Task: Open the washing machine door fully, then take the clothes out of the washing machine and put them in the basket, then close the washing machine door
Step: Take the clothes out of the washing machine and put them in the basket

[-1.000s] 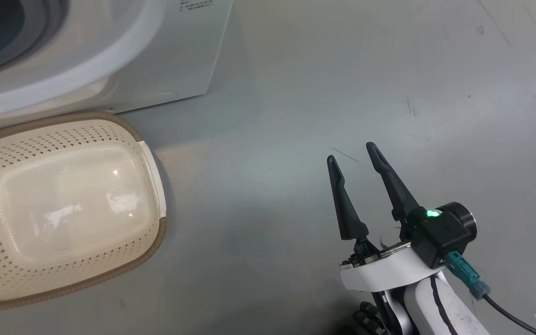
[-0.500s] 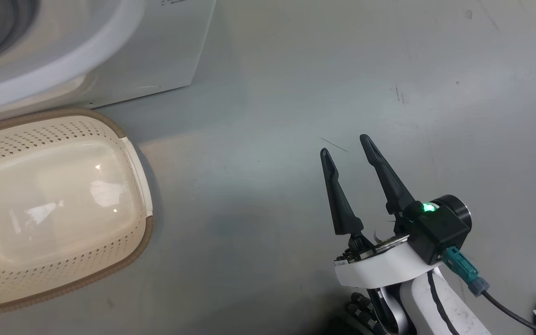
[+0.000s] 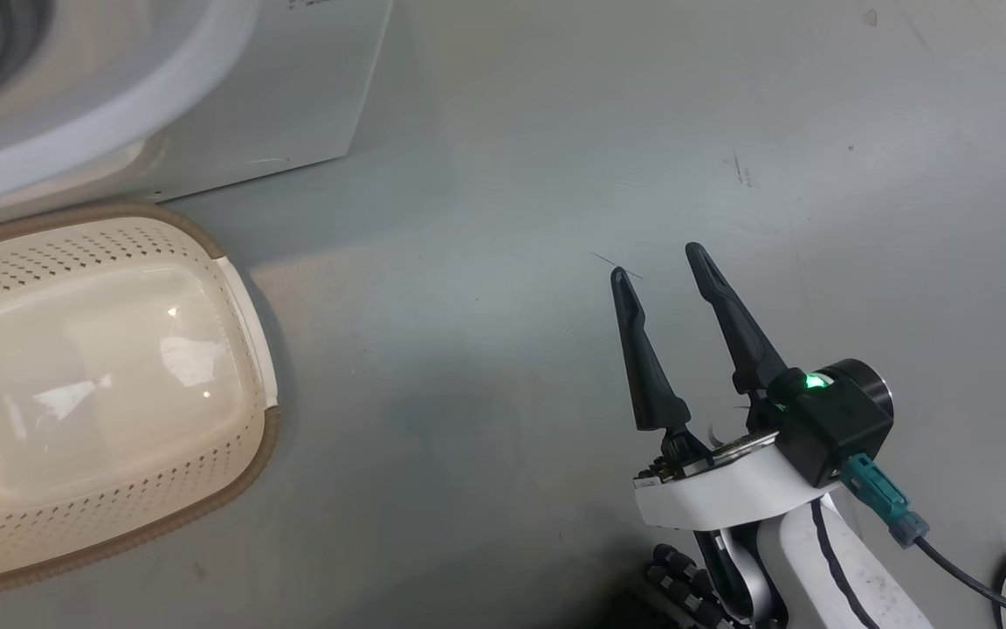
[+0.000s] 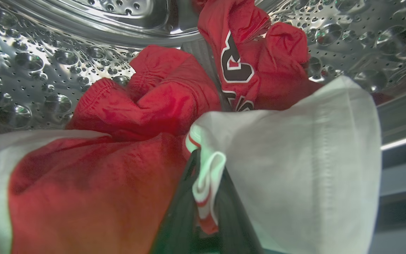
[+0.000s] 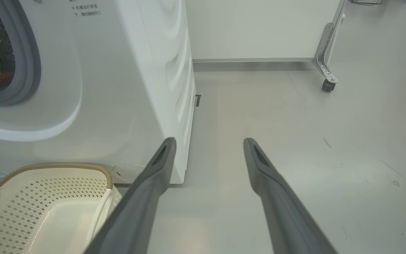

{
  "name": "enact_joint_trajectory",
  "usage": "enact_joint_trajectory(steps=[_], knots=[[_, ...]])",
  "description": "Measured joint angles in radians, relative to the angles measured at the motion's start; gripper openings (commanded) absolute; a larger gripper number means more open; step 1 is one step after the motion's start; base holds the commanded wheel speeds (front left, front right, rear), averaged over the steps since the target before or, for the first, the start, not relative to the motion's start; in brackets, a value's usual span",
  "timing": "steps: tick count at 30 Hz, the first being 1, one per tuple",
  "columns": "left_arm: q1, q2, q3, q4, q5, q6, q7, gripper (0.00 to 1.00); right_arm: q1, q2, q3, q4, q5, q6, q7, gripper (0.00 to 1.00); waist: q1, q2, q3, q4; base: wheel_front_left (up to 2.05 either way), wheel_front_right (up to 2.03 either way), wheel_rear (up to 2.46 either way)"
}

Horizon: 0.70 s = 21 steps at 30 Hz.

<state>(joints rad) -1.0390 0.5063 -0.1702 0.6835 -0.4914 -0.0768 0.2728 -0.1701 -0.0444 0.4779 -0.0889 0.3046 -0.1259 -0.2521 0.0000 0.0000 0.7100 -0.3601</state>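
left pincer (image 4: 206, 176): seen inside the perforated steel drum (image 4: 19, 70) of the big white front-loading washing machine (image 3: 293, 96). The two dark fingers (image 4: 236, 225) are drawn almost together, and a fold of white trim with red stripes is pinched between them.
clothes: crumpled red and white clothes (image 4: 146, 106) are piled on the drum bottom. A red jersey with black-and-white lettering (image 4: 238, 67) is heaped behind them. A white fabric piece (image 4: 294, 158) is draped at the fingers' right side, touching them.
right pincer (image 3: 656, 262): held over the bare grey floor (image 3: 503, 175), well apart from machine and basket. Its fingers are spread wide and nothing is gripped.
basket: the small cream perforated plastic basket with brown woven-look rim (image 3: 271, 432) is stood on the floor just beside the machine's front base, mouth up.
machine mouth: a grey rubber seal (image 5: 34, 60) is seen around the opening in the right wrist view.
floor far edge: met by a white wall. A metal leg with a castor (image 5: 327, 85) is stood near it.
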Motion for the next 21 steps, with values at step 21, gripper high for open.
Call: enact_joint_trajectory(steps=[21], knots=[[-0.005, -0.113, -0.027, 0.096, -0.023, -0.029, -0.154, 0.0, -0.007, 0.0, -0.067, 0.051, -0.019, 0.0, 0.0, 1.0, 0.0, 0.0, -0.091, 0.048, 0.0, 0.0, 0.0]])
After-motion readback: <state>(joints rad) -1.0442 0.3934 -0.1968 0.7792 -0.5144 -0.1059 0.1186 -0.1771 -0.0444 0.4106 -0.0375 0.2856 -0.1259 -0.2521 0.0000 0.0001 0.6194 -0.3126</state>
